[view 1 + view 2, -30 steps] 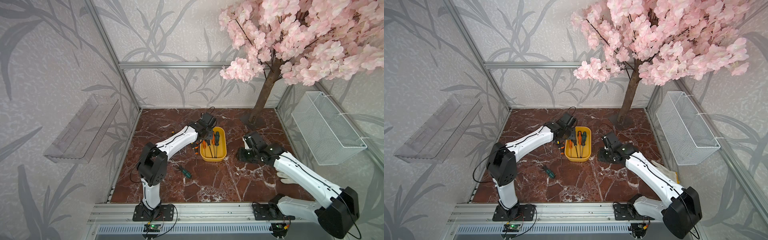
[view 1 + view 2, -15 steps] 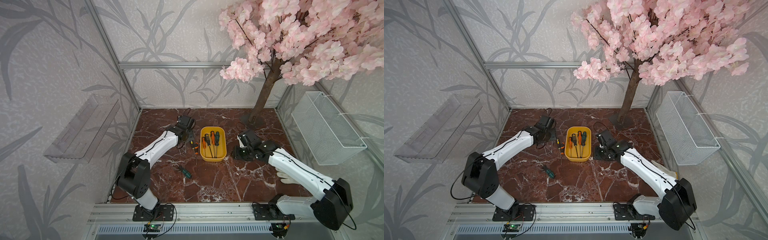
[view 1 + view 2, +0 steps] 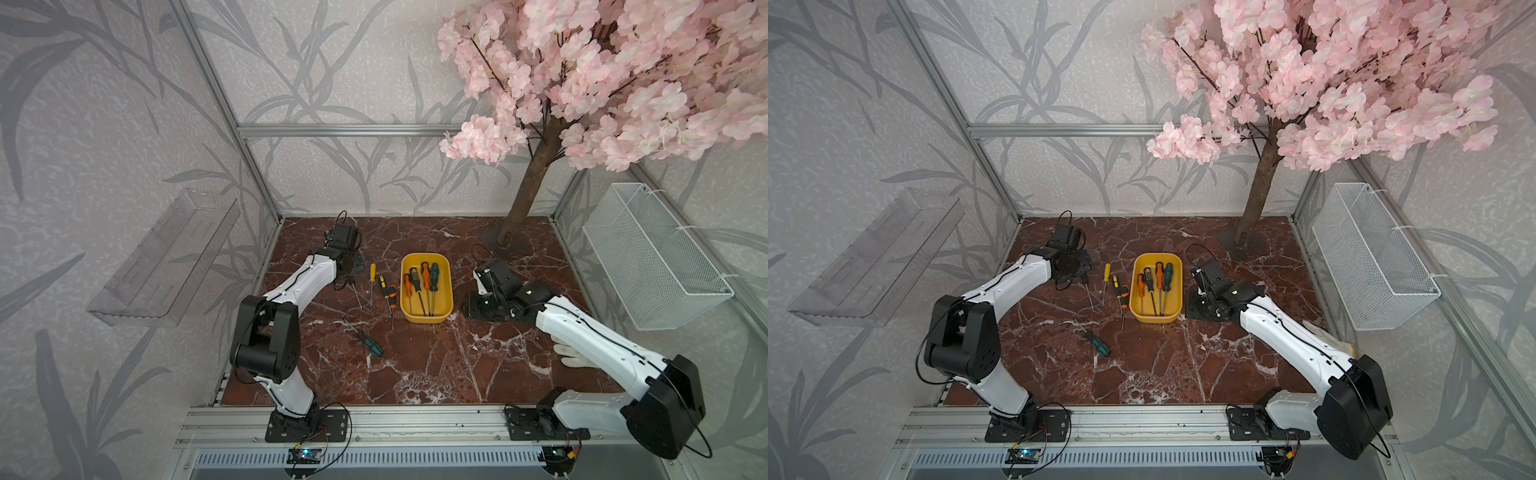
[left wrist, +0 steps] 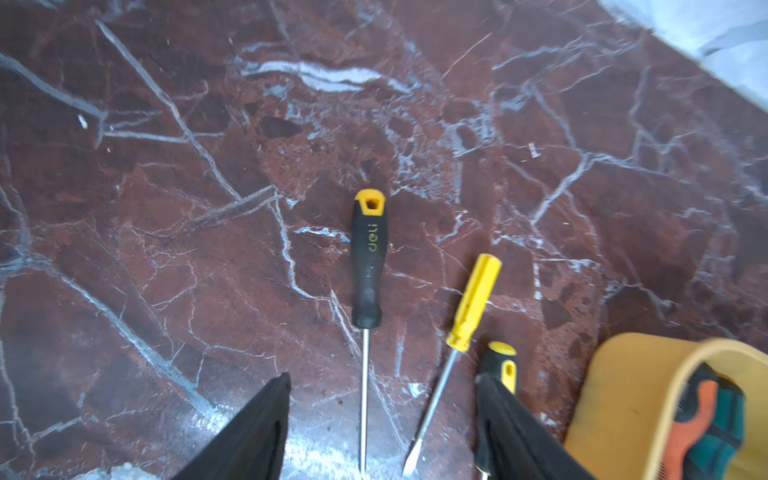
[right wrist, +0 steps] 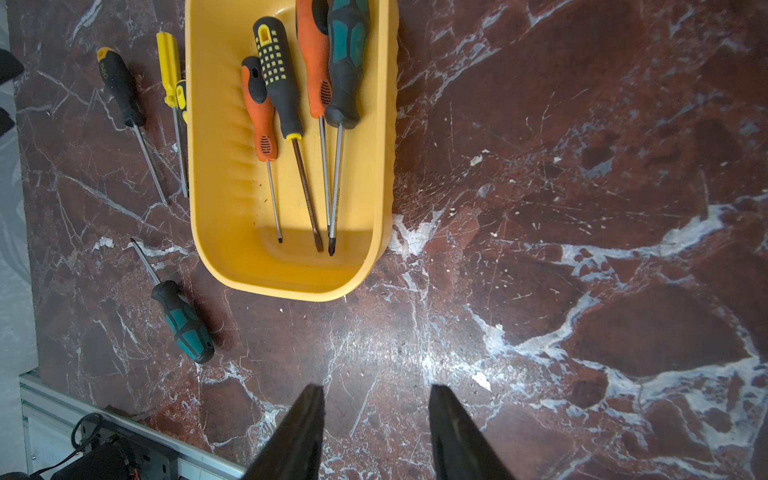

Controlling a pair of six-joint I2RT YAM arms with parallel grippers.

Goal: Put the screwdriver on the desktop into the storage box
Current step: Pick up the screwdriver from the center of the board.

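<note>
In both top views the storage box (image 3: 424, 320) sits mid-desktop (image 3: 415, 374) with four screwdrivers (image 3: 423, 280) already inside. At its 9 o'clock lie the black-and-yellow screwdriver (image 3: 389, 289) and the yellow-handled screwdriver (image 3: 372, 272). The green-handled screwdriver (image 3: 1101, 348) lies apart at 7 o'clock. The left gripper (image 3: 352, 268) hangs low, farther out at 9 o'clock. The right gripper (image 3: 478, 307) sits low at the box's 3 o'clock. The loose tools are crowded, so a sideways nudge could roll one into the next.

In the left wrist view the left gripper's jaws stand wide and hold nothing. They straddle the thin shaft of the black-handled screwdriver (image 4: 368, 270), whose handle lies beyond the fingertips (image 4: 266, 415). The yellow-handled screwdriver's blade also lies between the jaws, and one finger overlaps the black-and-yellow handle. Closing here would likely pinch bare steel, perhaps two shafts at once. The catch could slip, swing handle-down, or fall short of the box.

In the right wrist view the right gripper's jaws are moderately parted and empty over bare desktop, near the box's short end. A careless move from there could shove the light box. A long tool dropped crosswise could bridge the rim.
</note>
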